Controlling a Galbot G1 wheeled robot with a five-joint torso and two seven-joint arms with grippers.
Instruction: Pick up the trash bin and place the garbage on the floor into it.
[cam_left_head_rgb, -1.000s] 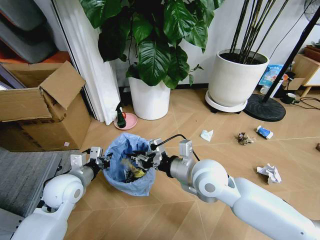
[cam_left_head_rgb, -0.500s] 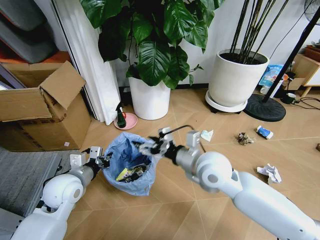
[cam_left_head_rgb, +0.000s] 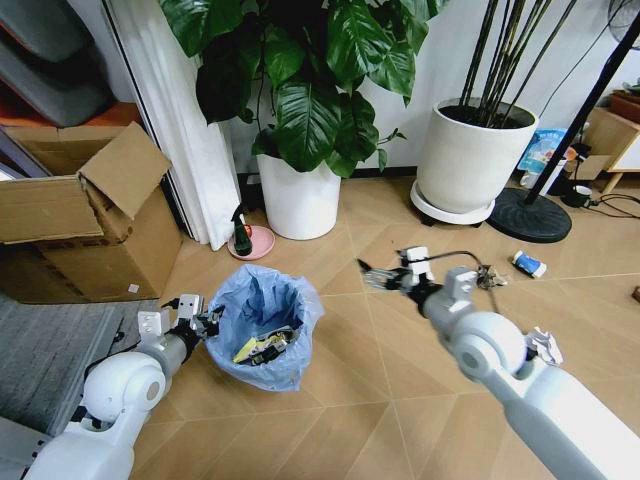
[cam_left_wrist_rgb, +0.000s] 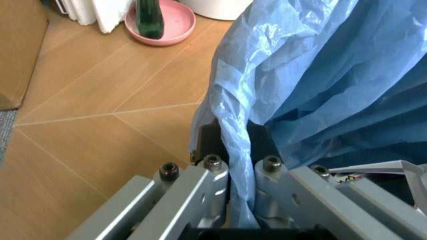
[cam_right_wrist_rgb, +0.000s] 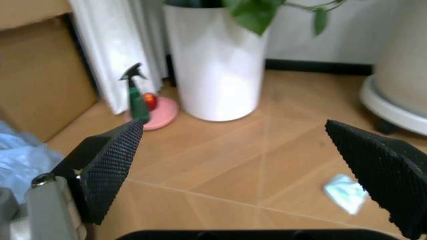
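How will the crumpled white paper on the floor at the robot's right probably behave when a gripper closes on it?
The crumpled white paper looks loosely wadded, so it will probably squash and feel very light. Its creased, uneven shape suggests that it will not roll on the floor. The right gripper, open, may need to close fully.

The floor (cam_left_head_rgb: 400, 200) — herringbone wood — carries the trash bin (cam_left_head_rgb: 262, 340), paper wads (cam_left_head_rgb: 540, 345) and pots (cam_left_head_rgb: 300, 195).

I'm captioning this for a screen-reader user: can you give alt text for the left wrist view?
The left gripper is clamped on the rim of the trash bin, pinching its crinkled light-blue bag liner between its fingers. Behind, on the wood floor, a green bottle stands on a pink dish.
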